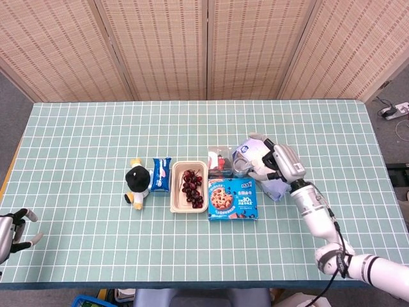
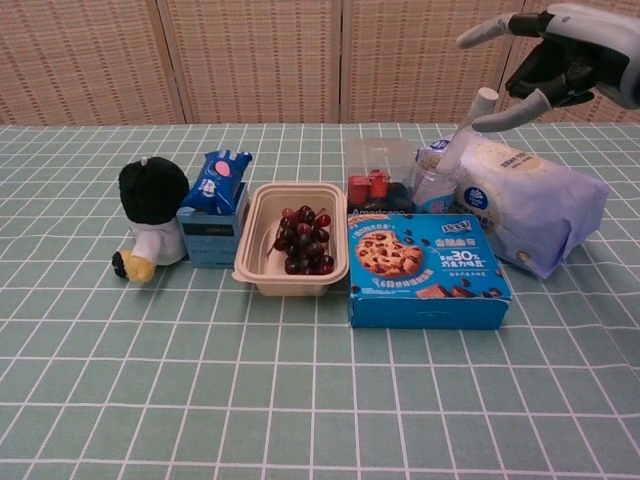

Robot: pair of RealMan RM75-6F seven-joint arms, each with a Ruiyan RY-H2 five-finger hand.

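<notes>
Counter, green grid cloth. Wipes pack at 3 o'clock end of the row: soft, crinkly, probably light; best gripped across its middle. Small bottle just beside it at 9 o'clock. Right hand hovers above, fingers spread, holding nothing. Left hand idle, open, at counter's 8 o'clock corner.

Blue cookie box: "30" legible; remaining print probably Chinese.
</notes>
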